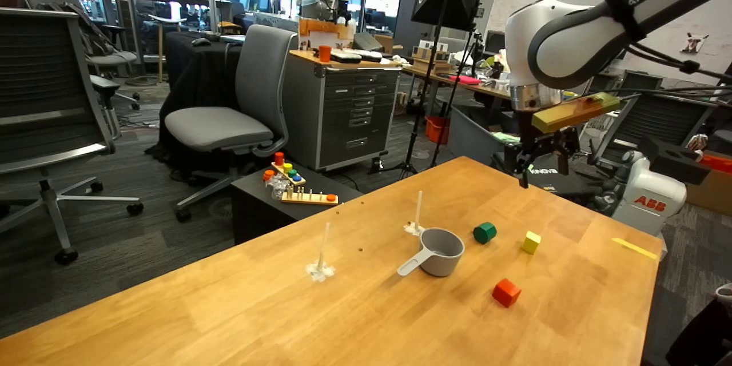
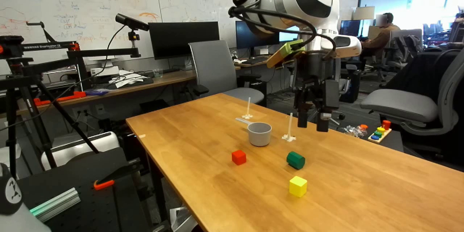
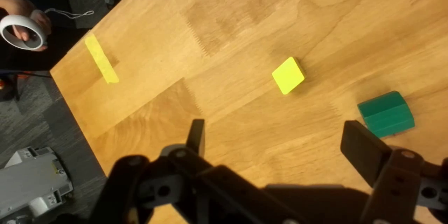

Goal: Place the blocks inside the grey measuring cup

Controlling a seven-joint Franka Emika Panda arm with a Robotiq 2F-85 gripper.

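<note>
Yellow block [image 3: 288, 76], green block [image 3: 386, 114] and red block [image 1: 506, 293] all lie on the wooden table [image 1: 274, 309], none of them in the grey measuring cup [image 2: 259, 138]. The yellow block is below the gripper [image 3: 274, 129], a little ahead of the gap between its fingers [image 3: 364, 153]; the green block is also below, out beside one finger; the red block lies farther from the gripper than either, outside the wrist view.

All three look stiff and hard, probably light, and unlikely to break, though smooth faces might slip under a skewed pinch. For the yellow block, two opposite side faces would be the place to take hold, low down; its corners point toward the fingers, so the gripper would likely need a turn to meet those faces flat. The red block should take the same hold. The green block is faceted, lying on its side, and may roll if nudged; an even grip across opposite flats would suit it.

The gripper hangs well above the table, its fingers spread wide with nothing between them. Past the green block from the gripper stands the cup, upright, its flat handle [image 1: 415, 263] sticking out sideways. Near it rise two thin sticks [image 1: 419, 209], which a low carry could catch.
</note>
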